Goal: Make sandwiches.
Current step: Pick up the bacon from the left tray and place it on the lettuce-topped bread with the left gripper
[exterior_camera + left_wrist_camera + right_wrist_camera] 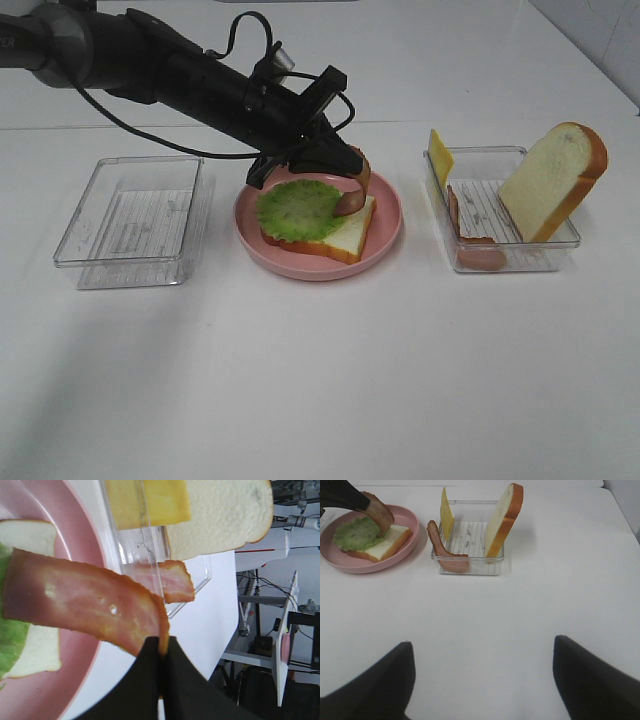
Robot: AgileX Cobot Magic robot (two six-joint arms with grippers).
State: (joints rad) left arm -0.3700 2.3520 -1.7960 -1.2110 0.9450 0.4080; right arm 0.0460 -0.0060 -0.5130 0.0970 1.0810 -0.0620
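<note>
On the round pink plate [385,240]: the half-built sandwich [335,238], made of one white bread slice with orange-brown crust lying flat and a ruffled green lettuce leaf [298,208] spread over it.
Bacon in hand: a reddish-brown bacon strip [356,185] hangs in a curve over the side of the slice nearest the filled tray. Its lower end reaches the lettuce's edge; I cannot tell whether it is touching or just above.
Left gripper [162,647]: its black jaws are pinched narrow on the upper end of that bacon strip, above the far side of the plate.
Right gripper [482,640]: its jaws are spread wide and hold nothing. It hangs over the bare white table [530,595], well apart from the plate.
Clear rectangular plastic tray, right of the plate [515,260]: a second white bread slice [555,180] leans upright in it. A yellow cheese square [439,157] stands on edge at the plate-side wall, and a spare bacon strip [470,240] lies along that wall.
Clear plastic tray, left of the plate [130,272]: nothing shows inside it.
Done: base slice and lettuce are placed.
Left to do, as I judge it: lay and release the bacon, add the cheese, perhaps add the spare bacon, then cap with the second slice.
Progress: under halfway through one sandwich. Only two slices are in view.
</note>
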